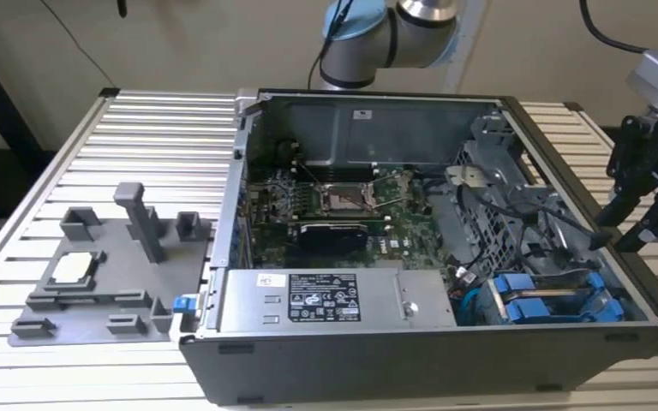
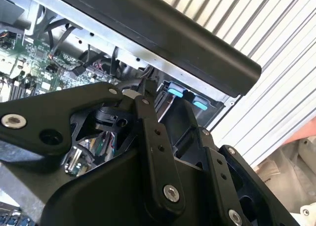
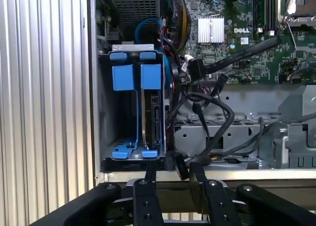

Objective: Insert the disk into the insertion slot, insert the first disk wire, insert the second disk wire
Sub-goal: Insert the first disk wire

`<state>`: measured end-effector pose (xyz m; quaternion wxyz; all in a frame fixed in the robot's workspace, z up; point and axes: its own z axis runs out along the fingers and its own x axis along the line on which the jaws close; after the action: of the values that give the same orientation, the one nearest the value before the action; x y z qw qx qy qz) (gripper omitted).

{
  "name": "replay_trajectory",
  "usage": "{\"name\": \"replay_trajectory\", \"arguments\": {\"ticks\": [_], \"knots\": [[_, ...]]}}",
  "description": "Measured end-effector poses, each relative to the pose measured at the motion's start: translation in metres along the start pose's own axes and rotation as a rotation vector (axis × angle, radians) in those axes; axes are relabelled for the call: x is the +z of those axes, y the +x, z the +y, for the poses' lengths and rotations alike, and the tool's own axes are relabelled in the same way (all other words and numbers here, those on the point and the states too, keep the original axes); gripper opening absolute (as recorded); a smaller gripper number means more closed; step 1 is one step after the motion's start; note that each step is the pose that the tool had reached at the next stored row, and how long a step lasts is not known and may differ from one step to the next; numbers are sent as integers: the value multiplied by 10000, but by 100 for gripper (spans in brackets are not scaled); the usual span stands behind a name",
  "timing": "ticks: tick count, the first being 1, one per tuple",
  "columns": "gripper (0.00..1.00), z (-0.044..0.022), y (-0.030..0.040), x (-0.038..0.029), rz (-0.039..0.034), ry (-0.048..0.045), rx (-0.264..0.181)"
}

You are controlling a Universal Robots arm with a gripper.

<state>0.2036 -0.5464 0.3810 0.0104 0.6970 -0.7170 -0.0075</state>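
Gripper: set moderately wide, nothing seen clamped. It hangs just outside the case rim, on the open side of the insertion slot. A black cable end sits in line with the gap; whether it touches either finger cannot be told.

Past the rim, the slot is a grey sheet-metal cage with two blue tabs at its far end. The disk stands on edge inside it, in the bay on the cable side, with its blue carrier seated in the cage. The insertion step looks done.

Just beside the slot, a loose bundle of black cables loops across a grey bracket. No plug can be seen joined to the disk.

Beyond the slot and cables lies the green motherboard.

Handling, as a judgement:
- **Disk:** stiff, dense, and sensitive to shock. Best held by the blue carrier's edges or tabs, not by its faces.
- **Cables:** limp along their run and rigid only at the plug, so the plug body is the place to grip. A squeezed cord would bend and lose aim.
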Motion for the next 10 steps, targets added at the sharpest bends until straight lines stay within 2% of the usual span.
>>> {"name": "replay_trajectory", "arguments": {"ticks": [7,10], "knots": [[40,-2,-1,0,3,1,-62],[40,-3,-2,0,10,7,-561]]}}
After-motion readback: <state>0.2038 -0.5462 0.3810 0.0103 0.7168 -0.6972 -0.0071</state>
